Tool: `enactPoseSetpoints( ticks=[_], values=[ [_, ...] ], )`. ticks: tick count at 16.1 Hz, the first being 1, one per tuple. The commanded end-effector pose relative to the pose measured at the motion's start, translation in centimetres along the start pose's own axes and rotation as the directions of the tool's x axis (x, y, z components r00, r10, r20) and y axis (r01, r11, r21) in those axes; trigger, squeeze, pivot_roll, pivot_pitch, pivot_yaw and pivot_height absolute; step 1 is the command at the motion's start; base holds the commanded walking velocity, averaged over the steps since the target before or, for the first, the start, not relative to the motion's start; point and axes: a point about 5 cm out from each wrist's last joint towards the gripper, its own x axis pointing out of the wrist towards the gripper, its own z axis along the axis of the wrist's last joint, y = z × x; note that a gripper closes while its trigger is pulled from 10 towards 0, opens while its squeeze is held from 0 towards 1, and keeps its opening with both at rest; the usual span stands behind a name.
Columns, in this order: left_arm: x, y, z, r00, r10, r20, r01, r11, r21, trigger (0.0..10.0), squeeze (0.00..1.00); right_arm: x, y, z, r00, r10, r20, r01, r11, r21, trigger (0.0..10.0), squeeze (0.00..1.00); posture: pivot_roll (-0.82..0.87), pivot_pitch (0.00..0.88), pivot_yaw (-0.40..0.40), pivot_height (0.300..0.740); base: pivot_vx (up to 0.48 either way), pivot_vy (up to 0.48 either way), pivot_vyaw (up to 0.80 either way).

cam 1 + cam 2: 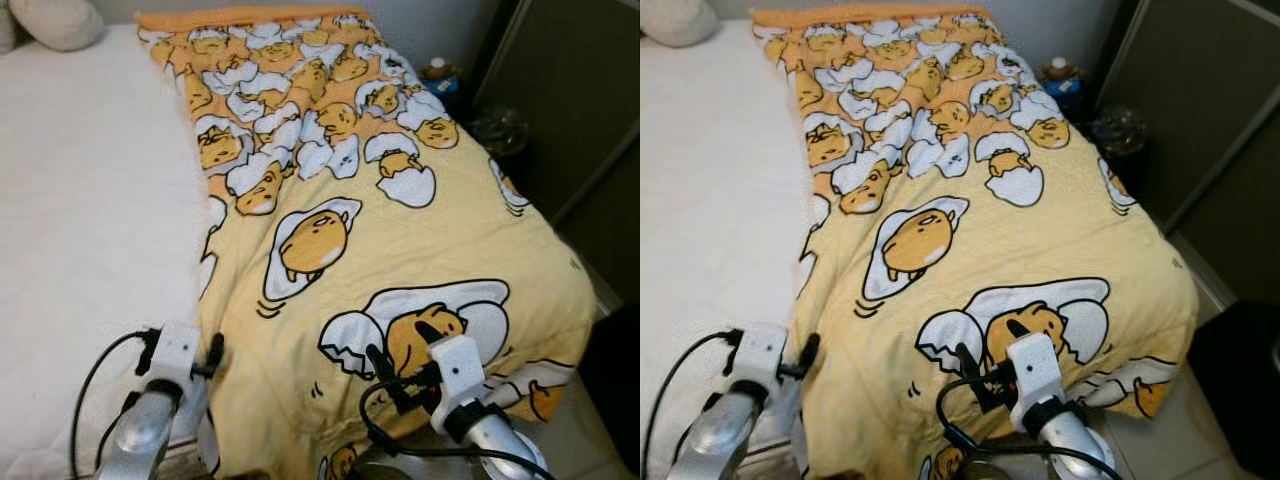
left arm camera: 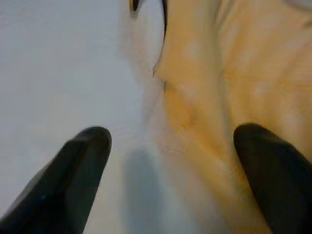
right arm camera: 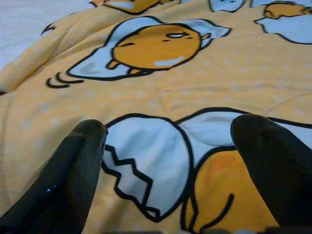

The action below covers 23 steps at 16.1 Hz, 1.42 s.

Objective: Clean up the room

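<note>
A yellow blanket (image 1: 400, 230) printed with cartoon eggs covers the right half of a bed with a white sheet (image 1: 90, 210). It runs from the head of the bed to the foot. My left gripper (image 2: 170, 136) is open at the blanket's left edge near the foot (image 1: 205, 345), one finger over the sheet and one over the yellow cloth. Over the blanket's foot end my right gripper (image 1: 403, 345) is open, its fingers (image 3: 87, 146) just above an egg print. Neither gripper holds anything.
A pale pillow (image 1: 55, 20) lies at the head of the bed. To the right of the bed stand a bottle on a blue object (image 1: 437, 72), a clear bag (image 1: 497, 128) and a dark cabinet (image 1: 570, 110). A narrow floor strip (image 1: 590, 430) runs alongside.
</note>
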Motion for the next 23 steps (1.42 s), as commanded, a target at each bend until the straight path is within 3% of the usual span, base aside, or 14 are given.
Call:
enactPoseSetpoints(
  ticks=[1,4,8,10,11,12,13,15,17,19,23],
  values=[
    [-0.1,-0.5,2.6,0.992,-0.053,0.117,0.049,0.998,0.039,10.0,1.00,-0.2,0.1,0.2,1.000,0.019,0.006,-0.019,1.000,0.014,10.0,0.00,-0.08,0.087,-0.026,0.740,0.000,0.000,0.00],
    [-1.8,-1.1,5.3,0.970,-0.107,0.217,0.098,0.994,0.050,10.0,1.00,-0.1,0.4,0.1,0.999,0.046,-0.003,-0.046,0.999,0.017,10.0,0.00,-0.07,0.090,-0.024,0.740,0.000,0.000,0.00],
    [-2.2,-1.3,8.5,0.942,-0.105,0.319,0.092,0.994,0.054,10.0,1.00,0.2,0.5,0.0,0.998,0.058,-0.004,-0.058,0.998,0.022,10.0,0.00,-0.06,0.089,-0.025,0.740,0.000,0.000,0.00],
    [-2.3,-1.8,8.9,0.939,-0.129,0.320,0.113,0.991,0.067,10.0,1.00,0.5,0.6,0.1,0.998,0.063,0.006,-0.063,0.998,0.024,10.0,0.00,-0.06,0.079,-0.024,0.740,0.000,0.000,0.00],
    [-1.2,-1.4,8.0,0.966,-0.061,0.250,0.058,0.998,0.021,10.0,0.11,0.9,0.1,0.6,0.999,0.028,0.041,-0.029,0.999,0.024,10.0,0.00,-0.06,0.064,-0.027,0.740,0.000,0.000,0.00],
    [-0.6,-0.9,7.7,0.977,-0.010,0.212,0.016,1.000,-0.025,10.0,0.00,1.0,-0.2,0.9,0.998,0.011,0.055,-0.012,1.000,0.022,10.0,0.00,-0.06,0.061,-0.027,0.740,0.000,0.000,0.00],
    [0.4,-0.2,7.5,0.986,0.075,0.149,-0.061,0.993,-0.098,10.0,0.00,1.2,-0.7,1.1,0.997,-0.023,0.073,0.022,1.000,0.022,10.0,0.00,-0.06,0.051,-0.029,0.740,0.000,0.000,0.00],
    [1.5,0.1,8.4,0.979,0.153,0.132,-0.131,0.978,-0.163,10.0,0.00,1.6,-1.3,1.3,0.993,-0.072,0.089,0.068,0.997,0.045,10.0,0.00,-0.04,0.030,-0.032,0.740,0.000,0.000,0.00],
    [2.5,0.0,10.5,0.961,0.215,0.173,-0.173,0.958,-0.230,10.0,0.00,2.6,-2.1,1.8,0.984,-0.136,0.117,0.126,0.988,0.089,10.0,0.00,-0.02,0.000,-0.041,0.740,0.000,0.000,0.00],
    [3.1,-0.4,11.9,0.952,0.214,0.218,-0.162,0.959,-0.233,10.0,0.00,3.6,-2.6,2.6,0.977,-0.159,0.142,0.144,0.983,0.114,10.0,0.00,-0.01,0.000,-0.048,0.740,0.000,0.000,0.00],
    [3.8,-1.1,12.1,0.960,0.149,0.238,-0.098,0.971,-0.216,10.0,0.00,4.8,-4.1,3.3,0.964,-0.214,0.157,0.195,0.973,0.124,10.0,0.00,0.00,0.000,-0.047,0.740,0.000,0.000,0.00]
  ],
)
